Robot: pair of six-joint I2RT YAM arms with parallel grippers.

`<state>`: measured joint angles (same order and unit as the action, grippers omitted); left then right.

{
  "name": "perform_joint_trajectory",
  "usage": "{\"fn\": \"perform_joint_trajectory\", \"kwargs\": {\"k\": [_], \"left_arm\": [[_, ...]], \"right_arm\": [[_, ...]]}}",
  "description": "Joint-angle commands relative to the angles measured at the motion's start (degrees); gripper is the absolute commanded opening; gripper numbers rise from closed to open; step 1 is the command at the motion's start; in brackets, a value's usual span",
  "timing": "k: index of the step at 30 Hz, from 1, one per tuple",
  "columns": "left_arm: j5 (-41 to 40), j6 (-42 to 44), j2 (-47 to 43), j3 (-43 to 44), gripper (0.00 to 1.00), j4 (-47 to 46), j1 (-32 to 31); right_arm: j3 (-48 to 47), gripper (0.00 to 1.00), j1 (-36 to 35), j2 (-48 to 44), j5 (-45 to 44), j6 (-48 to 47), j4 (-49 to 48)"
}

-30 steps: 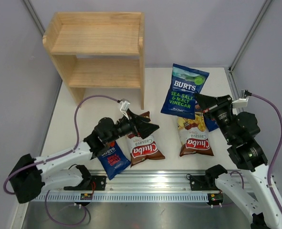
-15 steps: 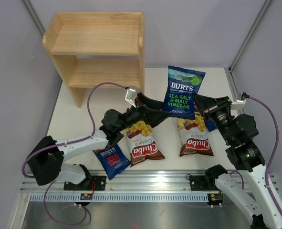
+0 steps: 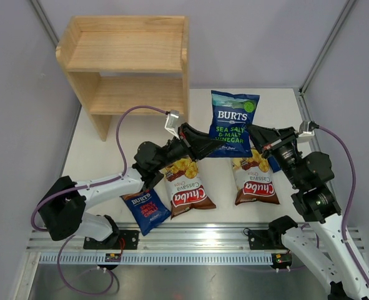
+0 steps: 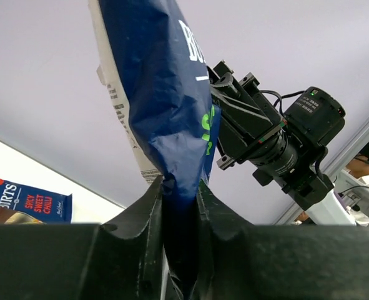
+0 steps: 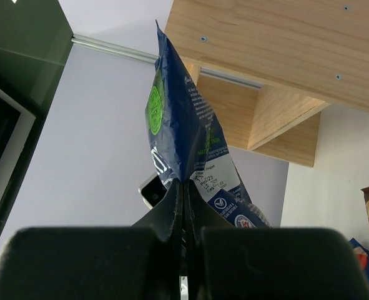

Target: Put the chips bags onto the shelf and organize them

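Note:
A blue Burts sea-salt-and-vinegar chips bag (image 3: 233,122) hangs upright in the air over the table's middle. My left gripper (image 3: 213,145) is shut on its lower left corner; in the left wrist view the jaws (image 4: 180,185) pinch the blue foil (image 4: 165,94). My right gripper (image 3: 254,133) is shut on the bag's right edge, and in the right wrist view (image 5: 185,185) it clamps the bag's seam (image 5: 184,131). The wooden shelf (image 3: 128,62) stands at the back left with nothing on its tiers; its underside (image 5: 265,44) shows behind the bag.
Two Chuba bags (image 3: 187,187) (image 3: 254,181) lie flat on the table below the held bag. A small Burts chilli bag (image 3: 145,209) lies near the left arm's base, seen too as (image 4: 22,201). Another blue bag (image 3: 273,164) peeks from under the right arm.
The left arm swung right from over the table bags to the held bag, and its open jaws shut on the bag. The bag drifted left toward the shelf.

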<state>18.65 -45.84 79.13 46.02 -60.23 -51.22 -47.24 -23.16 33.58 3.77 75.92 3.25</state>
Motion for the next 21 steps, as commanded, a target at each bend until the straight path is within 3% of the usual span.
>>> {"fn": "perform_joint_trajectory", "kwargs": {"k": [1, 2, 6, 7, 8, 9, 11, 15, 17, 19, 21], "left_arm": [[1.4, 1.1, -2.3, 1.8, 0.19, -3.9, -0.3], [1.6, 1.8, -2.9, 1.7, 0.12, -3.2, -0.3], [3.7, 5.7, -8.2, 1.8, 0.05, 4.8, -0.3], [5.1, 7.0, -9.2, 2.0, 0.04, 6.9, -0.2], [8.6, 10.0, -10.7, 2.1, 0.0, 11.1, -0.2], [10.2, 11.6, -12.0, 1.7, 0.0, 12.7, -0.2], [16.1, 15.7, -16.6, 0.4, 0.0, 15.7, -0.1], [28.1, 23.5, -21.7, 3.2, 0.0, 34.7, -0.3], [32.2, 28.9, -23.3, 5.5, 0.0, 45.1, -0.6], [29.2, 35.5, -24.8, 7.2, 0.0, 53.2, -1.9], [29.8, 37.7, -25.3, 9.1, 0.0, 60.1, -2.1]], "right_arm": [[0.6, 0.0, -0.3, -1.0, 1.5, 0.6, -4.2], [0.1, 0.0, -0.4, -1.4, 1.6, 0.0, -3.5], [-2.3, 0.0, -0.3, -2.2, 2.7, -6.0, 0.0], [-3.3, 0.08, -0.3, -2.2, 3.1, -11.2, 1.1], [-6.9, 0.5, -0.3, -2.1, 3.3, -14.4, 6.0], [-9.4, 0.63, -0.3, -1.8, 3.3, -18.1, 10.0], [-17.6, 0.73, -0.3, -0.3, 5.4, -32.5, 20.1], [-28.7, 0.73, -0.4, 2.5, 27.2, -53.9, 34.6], [-34.4, 0.72, -0.3, 5.2, 32.3, -57.6, 42.5], [-38.9, 0.73, -0.3, 7.6, 33.8, -62.4, 48.3], [-41.3, 0.82, -0.3, 8.9, 35.8, -64.6, 51.1]]}}
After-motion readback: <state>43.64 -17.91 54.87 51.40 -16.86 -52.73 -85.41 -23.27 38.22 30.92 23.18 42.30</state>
